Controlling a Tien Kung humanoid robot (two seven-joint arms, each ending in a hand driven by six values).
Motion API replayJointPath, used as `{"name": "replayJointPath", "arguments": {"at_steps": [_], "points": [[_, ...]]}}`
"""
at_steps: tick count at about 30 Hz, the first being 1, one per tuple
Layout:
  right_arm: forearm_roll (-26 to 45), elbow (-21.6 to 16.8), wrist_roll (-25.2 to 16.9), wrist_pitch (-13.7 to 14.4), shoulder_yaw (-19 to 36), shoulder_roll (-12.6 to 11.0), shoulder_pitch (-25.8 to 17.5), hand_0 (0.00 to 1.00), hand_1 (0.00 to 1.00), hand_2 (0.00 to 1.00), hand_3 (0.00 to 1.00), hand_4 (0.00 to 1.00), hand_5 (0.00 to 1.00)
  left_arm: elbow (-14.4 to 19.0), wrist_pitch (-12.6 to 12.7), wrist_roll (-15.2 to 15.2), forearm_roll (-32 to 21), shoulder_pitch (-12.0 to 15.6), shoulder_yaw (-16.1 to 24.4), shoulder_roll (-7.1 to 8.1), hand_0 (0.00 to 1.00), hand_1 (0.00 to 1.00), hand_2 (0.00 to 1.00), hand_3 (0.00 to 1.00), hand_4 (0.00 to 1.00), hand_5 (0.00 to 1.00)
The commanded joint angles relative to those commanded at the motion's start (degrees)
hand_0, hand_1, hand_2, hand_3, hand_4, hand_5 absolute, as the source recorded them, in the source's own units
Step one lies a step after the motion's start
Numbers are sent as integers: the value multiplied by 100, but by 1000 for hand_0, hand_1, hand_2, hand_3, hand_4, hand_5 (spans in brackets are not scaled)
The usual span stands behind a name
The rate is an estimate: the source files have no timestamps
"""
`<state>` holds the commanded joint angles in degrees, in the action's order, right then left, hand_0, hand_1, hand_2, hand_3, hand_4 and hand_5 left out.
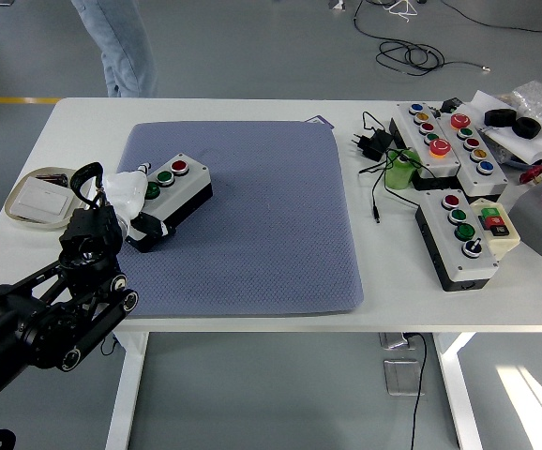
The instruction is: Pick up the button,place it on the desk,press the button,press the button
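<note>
A small button box with a white top, a red and a green button and a black base lies on the blue-grey mat, at its left part. My left hand comes in from the lower left and is closed on the box's near-left end. The white fingers are at its far side and the thumb is at its near corner. The hand covers that end of the box. The box rests on the mat. My right arm is not in view.
A shallow dish with a white card lies at the table's left edge. Two larger button boxes, a green roll, a black adapter with cable and clutter fill the right side. A person's legs stand beyond the table.
</note>
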<state>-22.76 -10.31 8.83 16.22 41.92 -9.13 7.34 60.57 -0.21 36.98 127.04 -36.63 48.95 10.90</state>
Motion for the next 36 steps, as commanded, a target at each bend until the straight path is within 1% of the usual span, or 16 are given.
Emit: {"name": "replayJointPath", "arguments": {"at_steps": [1, 4, 6, 7, 9, 12, 13, 15, 17, 19, 23, 27, 28, 30, 32, 36], "points": [[3, 0, -1, 0, 1, 0, 2, 787, 797, 817, 751, 412, 479, 6, 26, 0, 48, -12, -11, 10, 398, 475, 436, 898, 787, 38], [18, 0, -7, 2, -3, -2, 12, 787, 797, 817, 751, 412, 479, 16, 186, 0, 156, -40, -10, 41, 398, 475, 436, 898, 787, 38], [-20, 0, -1, 3, 20, -3, 20, 787, 797, 817, 751, 412, 479, 34, 371, -82, 199, -39, 5, 58, 398, 475, 436, 898, 787, 38], [-7, 0, -4, 5, 19, -4, 21, 787, 797, 817, 751, 412, 479, 55, 488, -174, 217, -35, 21, 73, 320, 347, 326, 532, 687, 66], [-5, 0, -6, 6, 23, -7, 22, 787, 797, 817, 751, 412, 479, 72, 576, -290, 215, -34, 35, 93, 320, 347, 326, 532, 687, 66], [-31, 0, 1, 6, 41, -10, 24, 787, 797, 817, 751, 412, 479, 66, 571, -449, 184, -39, 53, 123, 320, 347, 326, 532, 687, 66], [-32, 0, 2, 7, 41, -11, 24, 787, 797, 817, 751, 412, 479, 63, 560, -484, 179, -39, 56, 130, 301, 310, 278, 388, 585, 26], [-33, 0, 3, 7, 42, -11, 24, 787, 797, 817, 751, 412, 479, 62, 557, -496, 177, -39, 57, 132, 301, 310, 278, 388, 585, 26], [-51, 0, 11, 13, 53, -13, 24, 787, 797, 817, 751, 412, 479, 76, 571, -682, 140, -29, 57, 169, 301, 310, 278, 388, 585, 26], [-57, 0, 10, 16, 63, -15, 25, 787, 797, 817, 751, 412, 479, 116, 641, -1029, 46, -30, 48, 224, 310, 302, 260, 353, 589, 2], [-74, 0, 18, 17, 69, -14, 32, 787, 797, 817, 751, 412, 479, 162, 640, -1764, -225, -77, 40, 323, 310, 302, 260, 353, 589, 2], [-66, 0, 22, 20, 60, -12, 38, 787, 797, 817, 751, 412, 479, 144, 250, -2681, -657, -239, -97, 507, 312, 305, 255, 348, 589, 2], [-67, 0, 23, 20, 60, -12, 39, 787, 797, 817, 751, 412, 479, 141, 212, -2941, -691, -253, -114, 522, 312, 305, 255, 348, 589, 2], [-77, 0, 28, 21, 59, -10, 41, 787, 797, 817, 751, 412, 479, 123, -6, -3381, -865, -379, -315, 634, 312, 305, 255, 348, 589, 2], [-74, 0, 28, 22, 57, -9, 41, 787, 797, 817, 751, 412, 479, 116, -78, -3822, -905, -423, -399, 670, 315, 310, 257, 347, 586, 2], [-89, 0, 33, 23, 49, -6, 46, 787, 797, 817, 751, 412, 479, 33, -251, -4338, -819, -567, -624, 747, 315, 310, 257, 347, 586, 2]]}}
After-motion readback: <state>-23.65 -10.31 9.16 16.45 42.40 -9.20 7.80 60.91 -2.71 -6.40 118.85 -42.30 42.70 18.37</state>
